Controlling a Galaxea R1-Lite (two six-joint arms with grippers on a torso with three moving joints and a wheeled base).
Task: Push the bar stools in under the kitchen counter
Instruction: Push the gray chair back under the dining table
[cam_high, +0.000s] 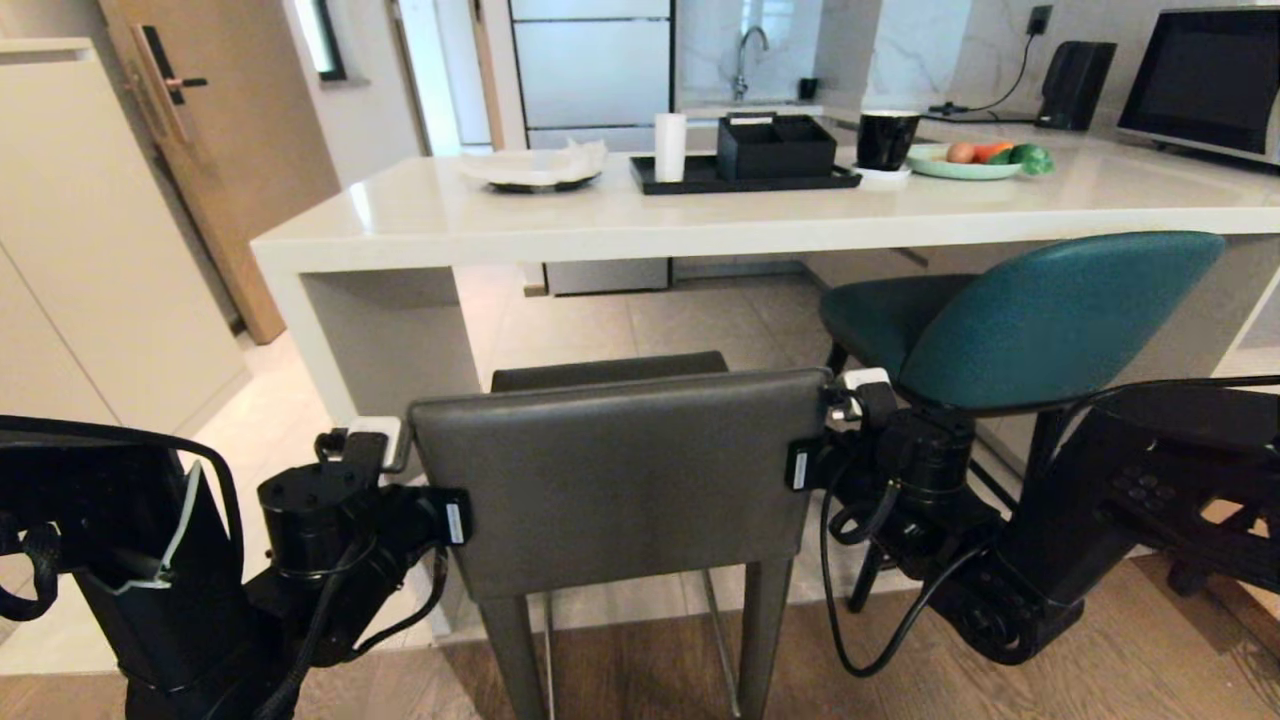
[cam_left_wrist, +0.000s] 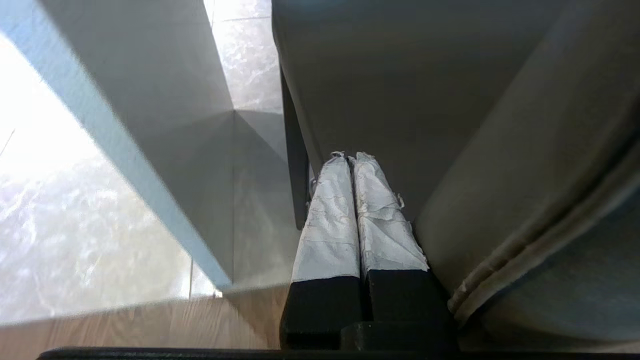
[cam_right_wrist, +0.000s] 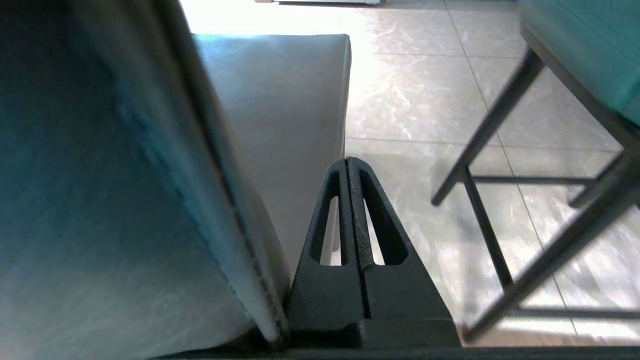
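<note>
Daylight is being thrown in from the far side, and the counter top (cam_high: 420, 215) is being washed with soft glare. In the wrist views the floor tiles (cam_right_wrist: 415, 100) are being blown out to white. The near grey stool back (cam_right_wrist: 100, 200) is being rendered blurred and dark.

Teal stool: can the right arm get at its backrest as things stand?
Probably yes. The right gripper, fingers shut, sits at the grey stool's right edge, and the teal stool's backrest is right beside it with nothing between. It would have to leave the grey stool first.
</note>
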